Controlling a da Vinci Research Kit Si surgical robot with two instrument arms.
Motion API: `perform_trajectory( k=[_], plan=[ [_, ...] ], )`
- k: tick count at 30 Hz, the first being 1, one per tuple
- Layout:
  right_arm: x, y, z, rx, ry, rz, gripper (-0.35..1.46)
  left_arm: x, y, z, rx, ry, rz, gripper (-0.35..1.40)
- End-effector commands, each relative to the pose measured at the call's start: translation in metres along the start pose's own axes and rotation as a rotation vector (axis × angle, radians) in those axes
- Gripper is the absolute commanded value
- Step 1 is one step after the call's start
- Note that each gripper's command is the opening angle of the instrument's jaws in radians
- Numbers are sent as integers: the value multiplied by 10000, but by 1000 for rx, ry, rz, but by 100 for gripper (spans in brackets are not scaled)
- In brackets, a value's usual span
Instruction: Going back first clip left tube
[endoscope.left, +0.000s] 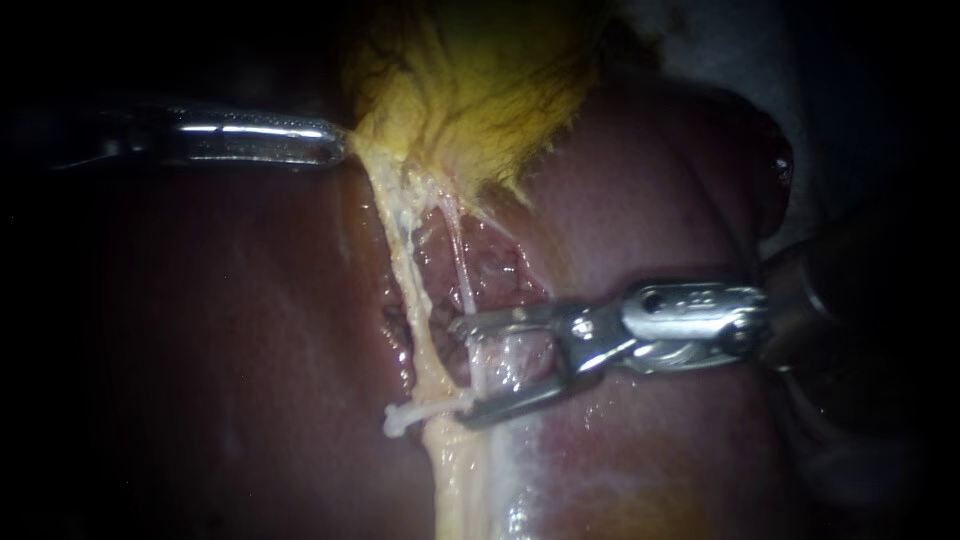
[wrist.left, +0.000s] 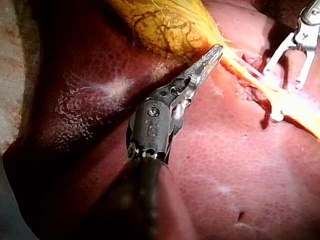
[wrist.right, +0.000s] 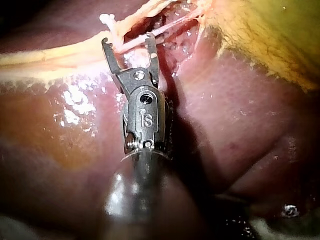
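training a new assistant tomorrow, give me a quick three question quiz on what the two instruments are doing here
1. True or false: the jaws of the right instrument lie shut together.
2. What is the left instrument gripping? A: a swab. B: the gallbladder. C: a needle.
3. Fill the blank: the dark red tissue under both instruments is the ___.

Key
1. False: they stand open, one on each side of a thin tube.
2. B.
3. liver.
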Motion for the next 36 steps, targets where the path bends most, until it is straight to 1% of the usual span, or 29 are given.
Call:
perform_trajectory(
  k=[1, 5, 7, 10, 16, 21, 27, 30, 33, 36],
  plan=[
    [4, 0, -14, -9, 1, -14, 60, 0, 0, 0, 1, 0, 0, -35],
    [17, 2, -51, -34, -3, -39, 60, 0, 0, 0, 1, 0, 0, -35],
    [23, 3, -64, -45, -4, -55, 60, 0, 1, 0, 1, 0, 0, -35],
    [27, 3, -75, -50, -11, -65, 60, 0, 2, 1, 1, 0, 0, -35],
    [30, 3, -83, -53, -15, -71, 60, 8, 6, 7, -1, -1, 4, -35],
    [32, 3, -89, -51, -27, -76, 60, 22, 9, 25, -13, -6, 11, -35],
    [36, 2, -93, -49, -27, -79, 60, 45, 18, 52, -4, 14, 30, -35],
    [36, 1, -94, -49, -27, -79, 60, 55, 21, 61, -2, 25, 25, -35],
    [36, 1, -94, -49, -27, -79, 60, 60, 22, 64, 3, 30, 27, -35],
    [36, 1, -94, -49, -27, -79, 60, 59, 23, 64, 3, 30, 27, -35]
  ],
)
